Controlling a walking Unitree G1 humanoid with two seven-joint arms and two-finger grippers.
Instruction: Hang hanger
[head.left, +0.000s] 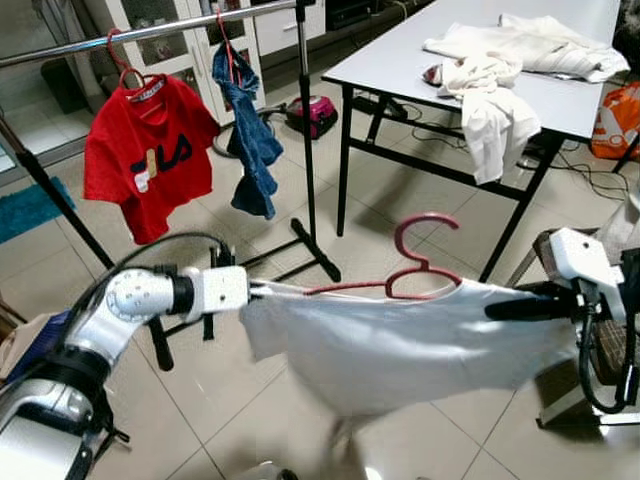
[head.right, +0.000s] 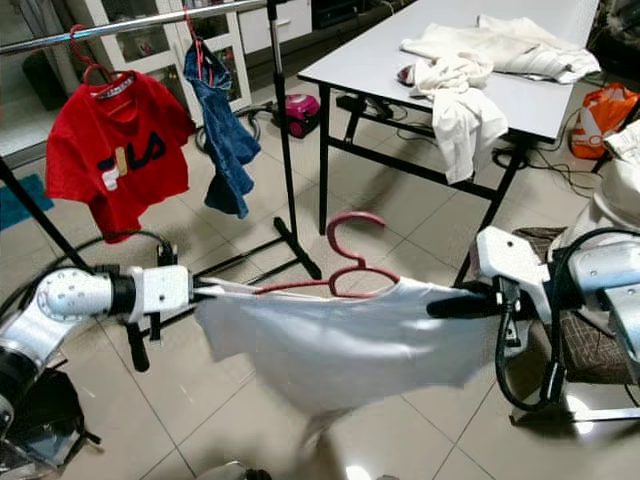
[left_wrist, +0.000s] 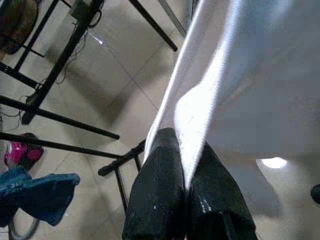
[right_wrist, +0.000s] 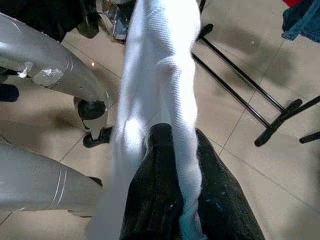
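A white shirt (head.left: 400, 345) hangs stretched between my two arms with a red hanger (head.left: 420, 262) threaded inside it, the hook sticking up from the collar. My left gripper (head.left: 262, 291) is shut on the shirt's left shoulder; the cloth is pinched between its fingers (left_wrist: 165, 200). My right gripper (head.left: 500, 310) is shut on the right shoulder, cloth running between its fingers (right_wrist: 160, 190). The clothes rail (head.left: 150, 33) runs across the upper left, beyond the shirt.
On the rail hang a red FILA shirt (head.left: 150, 155) and a blue denim garment (head.left: 250, 140). The rack's black legs (head.left: 310, 250) stand just behind the hanger. A white table (head.left: 400, 60) with piled clothes (head.left: 490, 75) is at the back right. An orange bag (head.left: 620, 118) sits far right.
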